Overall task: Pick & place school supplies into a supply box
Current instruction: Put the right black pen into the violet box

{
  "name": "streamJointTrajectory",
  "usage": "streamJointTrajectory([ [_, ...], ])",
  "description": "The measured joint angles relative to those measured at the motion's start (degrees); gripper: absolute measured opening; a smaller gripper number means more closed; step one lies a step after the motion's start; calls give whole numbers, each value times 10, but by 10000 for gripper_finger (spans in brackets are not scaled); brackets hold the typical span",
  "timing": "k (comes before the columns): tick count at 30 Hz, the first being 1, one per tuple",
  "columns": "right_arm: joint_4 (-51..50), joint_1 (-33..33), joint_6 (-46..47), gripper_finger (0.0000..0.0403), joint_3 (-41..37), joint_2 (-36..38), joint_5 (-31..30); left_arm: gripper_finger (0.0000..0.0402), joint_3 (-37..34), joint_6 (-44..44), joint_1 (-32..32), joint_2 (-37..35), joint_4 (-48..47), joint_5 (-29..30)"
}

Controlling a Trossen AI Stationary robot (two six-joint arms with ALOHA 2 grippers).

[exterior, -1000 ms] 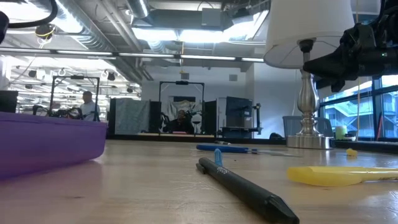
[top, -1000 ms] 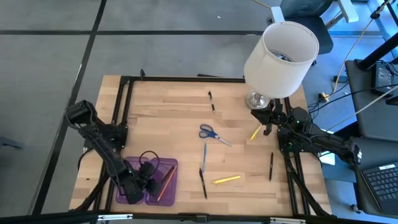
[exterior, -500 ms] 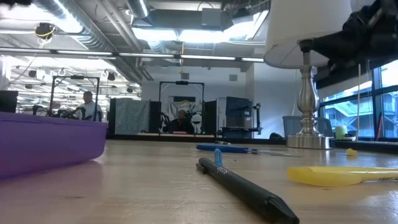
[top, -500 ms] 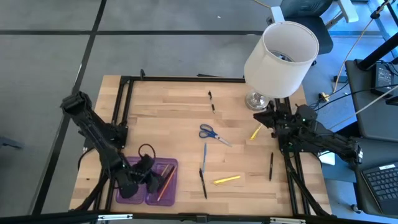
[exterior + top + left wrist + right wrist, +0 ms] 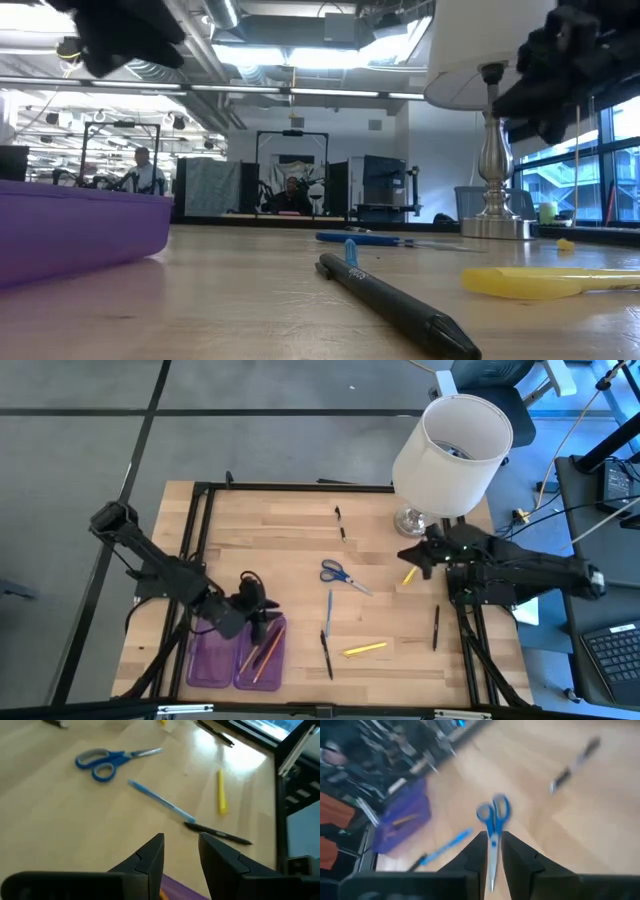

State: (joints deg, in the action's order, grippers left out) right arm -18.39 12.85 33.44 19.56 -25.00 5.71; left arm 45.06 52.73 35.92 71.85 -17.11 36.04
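The wooden table point(image 5: 270, 530) carries everything, and the supply box point(image 5: 236, 656) serves as the landmark; it lies open at the table's near left corner, a translucent purple case with orange and wood-coloured pencils point(image 5: 262, 652) lying in its right-hand half.

The white lamp point(image 5: 450, 452) stands at the far right corner, well apart from the box; the left arm reaches in from the table's left edge and its left gripper point(image 5: 254, 603) hangs just above the far edge of the box; the left wrist view shows its two fingers point(image 5: 150, 860) a small gap apart with nothing between them; the right gripper point(image 5: 417, 557) is far across the table from the box, beside the lamp's base, its fingers point(image 5: 477, 852) a narrow gap apart and empty, pointing toward the scissors.

The blue-handled scissors point(image 5: 341, 576) lie mid-table, up and to the right of the box; a blue pen point(image 5: 328, 612) lies just right of the box, with a black pen point(image 5: 326, 655) nearer the front edge beside it; a yellow pen point(image 5: 365, 649) lies right of that black pen; another black pen point(image 5: 436, 627) sits farther right still; a small yellow piece point(image 5: 410, 573) lies near the right gripper; a small dark pen point(image 5: 341, 523) rests toward the far edge, well apart from the box.
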Motion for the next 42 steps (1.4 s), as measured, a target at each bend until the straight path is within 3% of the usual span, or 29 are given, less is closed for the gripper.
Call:
streamJointTrajectory([
  [7,-66,-102,112,60,42,-110,-67,110,0,-55,-45,2,2,33],
  [14,-302,-191,221,60,170,-246,-164,112,0,-92,-75,2,2,135],
  [17,-377,-223,302,60,206,-303,-173,113,0,-111,-89,2,2,158],
  [23,-427,-285,488,60,213,-378,-85,113,0,-203,-125,2,3,185],
  [28,-428,-342,583,60,211,-424,-20,113,0,-230,-149,2,2,180],
  [34,-426,-392,610,60,211,-457,15,110,0,-231,-151,2,2,175],
  [42,-412,-402,605,60,211,-482,15,113,0,-236,-150,2,2,102],
])
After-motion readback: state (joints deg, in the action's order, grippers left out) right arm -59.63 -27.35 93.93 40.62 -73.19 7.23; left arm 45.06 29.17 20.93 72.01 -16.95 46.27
